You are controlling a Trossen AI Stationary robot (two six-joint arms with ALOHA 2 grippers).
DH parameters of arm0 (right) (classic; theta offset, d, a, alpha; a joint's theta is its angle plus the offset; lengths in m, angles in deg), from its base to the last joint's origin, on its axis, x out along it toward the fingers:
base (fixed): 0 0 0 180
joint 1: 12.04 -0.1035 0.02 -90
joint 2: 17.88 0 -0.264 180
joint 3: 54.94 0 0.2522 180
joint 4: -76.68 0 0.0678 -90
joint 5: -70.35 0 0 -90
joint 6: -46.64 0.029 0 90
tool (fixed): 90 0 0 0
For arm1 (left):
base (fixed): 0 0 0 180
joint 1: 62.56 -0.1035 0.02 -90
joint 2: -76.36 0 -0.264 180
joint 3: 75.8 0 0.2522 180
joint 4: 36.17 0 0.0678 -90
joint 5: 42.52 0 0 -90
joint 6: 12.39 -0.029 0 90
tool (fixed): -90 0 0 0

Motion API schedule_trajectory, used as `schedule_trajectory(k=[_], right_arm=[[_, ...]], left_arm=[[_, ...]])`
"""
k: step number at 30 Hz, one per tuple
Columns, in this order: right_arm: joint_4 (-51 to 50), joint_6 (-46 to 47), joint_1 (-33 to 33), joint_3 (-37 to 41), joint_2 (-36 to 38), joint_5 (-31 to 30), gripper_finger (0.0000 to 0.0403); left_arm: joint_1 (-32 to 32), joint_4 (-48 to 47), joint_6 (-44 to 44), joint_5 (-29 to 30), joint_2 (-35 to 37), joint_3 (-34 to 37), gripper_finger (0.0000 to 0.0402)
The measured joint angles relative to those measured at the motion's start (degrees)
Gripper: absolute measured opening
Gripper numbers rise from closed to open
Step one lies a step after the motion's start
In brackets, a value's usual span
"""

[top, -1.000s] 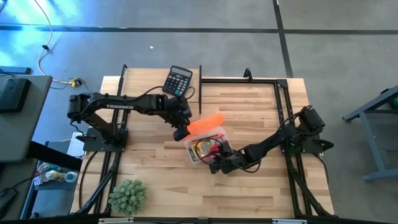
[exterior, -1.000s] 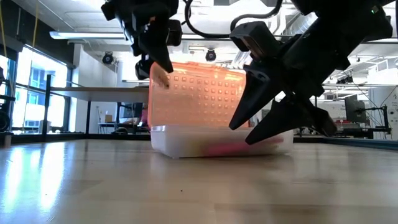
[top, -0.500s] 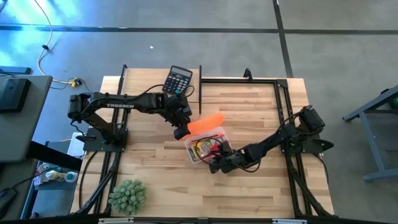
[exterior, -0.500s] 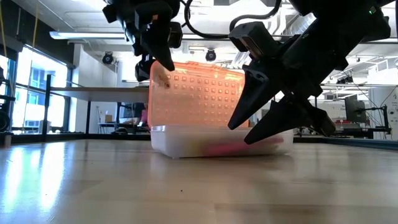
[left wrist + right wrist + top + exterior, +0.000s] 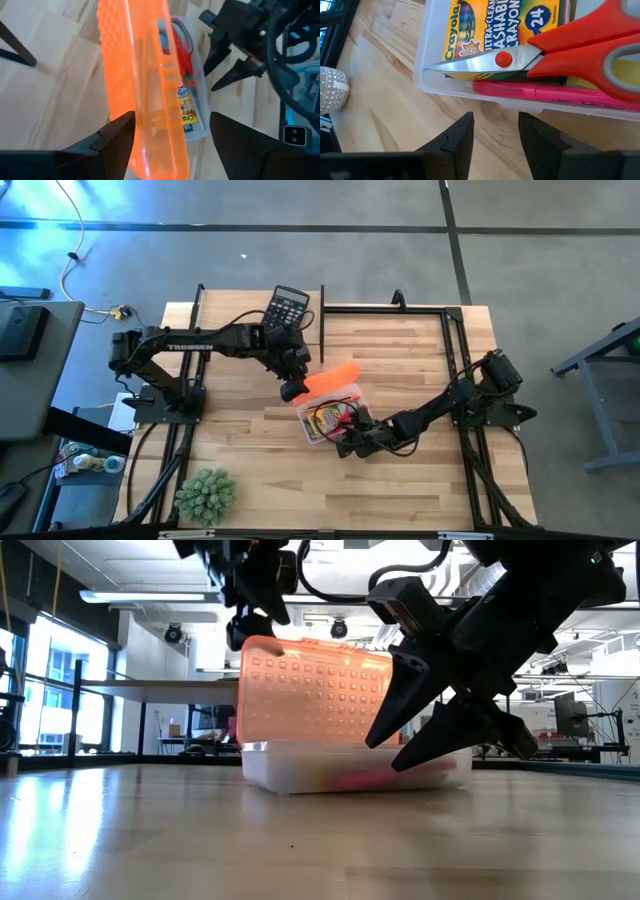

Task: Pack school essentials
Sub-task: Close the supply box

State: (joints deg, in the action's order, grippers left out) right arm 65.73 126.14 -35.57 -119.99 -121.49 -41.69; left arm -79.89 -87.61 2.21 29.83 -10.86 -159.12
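The orange lid (image 5: 318,692) hides the box's rear contents; scissors (image 5: 580,47) handles run off-frame.

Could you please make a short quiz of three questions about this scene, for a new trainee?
1. True or false: the orange lid lies flat and closed on the clear box.
2. Which item lies on top of the crayon pack? A) calculator B) scissors C) plant
3. Fill in: the left gripper is at the lid's ____ edge.

Key:
1. False; it stands raised, box open.
2. B.
3. Upper; fingers open. The right gripper waits, open, beside the box's rim.
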Motion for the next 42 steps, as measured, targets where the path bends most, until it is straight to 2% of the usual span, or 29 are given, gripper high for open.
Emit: schedule_trajectory(k=[24,29,35,38,42], right_arm=[[0.63,-0.96,0.00,-0.02,0.04,-0.64,0.0146],[0.92,-0.98,-0.11,-0.02,0.07,1.99,0.0146],[0.85,-0.90,-0.72,-0.02,0.57,8.02,0.0146],[0.27,-0.55,-1.75,-0.02,2.76,7.95,0.0146],[-3.11,-0.26,-2.65,-0.02,7.59,4.63,0.0146]], left_arm=[[8.87,-1.61,1.29,0.17,-2.23,-0.02,0.0244],[8.55,-1.61,2.91,0.48,-2.23,-0.02,0.0244],[8.86,-1.68,3.60,0.65,-2.21,-0.02,0.0244],[9.83,-1.92,4.44,4.04,-2.21,-0.02,0.0244],[11.40,-3.66,7.59,9.52,-2.19,-0.02,0.0244]])
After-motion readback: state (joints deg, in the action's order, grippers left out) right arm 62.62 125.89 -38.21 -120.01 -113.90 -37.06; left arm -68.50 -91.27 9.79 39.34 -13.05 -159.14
